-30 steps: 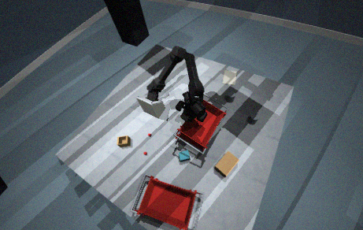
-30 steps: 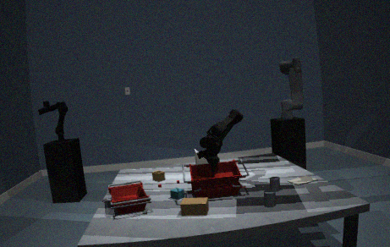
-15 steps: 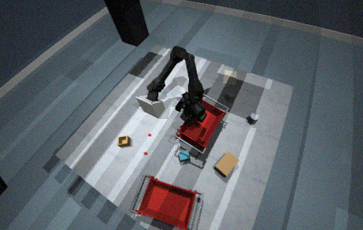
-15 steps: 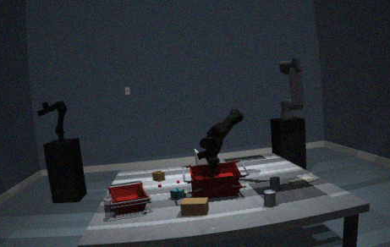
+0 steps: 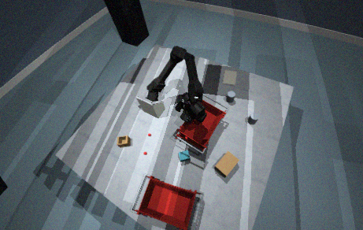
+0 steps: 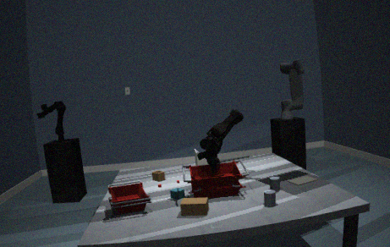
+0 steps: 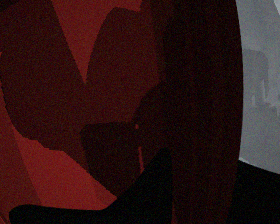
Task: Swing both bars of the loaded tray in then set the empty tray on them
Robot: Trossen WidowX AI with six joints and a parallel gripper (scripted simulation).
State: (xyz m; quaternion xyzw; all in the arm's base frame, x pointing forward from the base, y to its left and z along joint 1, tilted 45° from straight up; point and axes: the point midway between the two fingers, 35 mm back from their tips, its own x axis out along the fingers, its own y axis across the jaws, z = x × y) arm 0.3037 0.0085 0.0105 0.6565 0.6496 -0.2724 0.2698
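Observation:
My gripper [image 5: 194, 117] [image 6: 213, 168] is shut on the near-arm long wall of a red tray [image 5: 209, 127] [image 6: 229, 178] [image 7: 206, 75]. This held tray looks empty, roughly level, and its wire bars stick out at its ends. A second red tray [image 6: 218, 191], the lower one, is directly beneath it in the exterior view. The held tray hides the lower tray's inside and load. Whether the held tray touches the lower tray's bars, and how those bars lie, I cannot tell. The held tray's wall fills much of the dark wrist view.
Another red tray [image 5: 168, 202] [image 6: 129, 192] with wire bars stands apart. A teal block [image 5: 183, 156] [image 6: 177, 194] and an orange box [image 5: 227, 164] [image 6: 195, 205] are near the stack. Two grey cylinders [image 5: 230, 96] [image 5: 252, 119], a small tan open box [image 5: 124, 141] and a pale panel [image 5: 152, 107] stand around.

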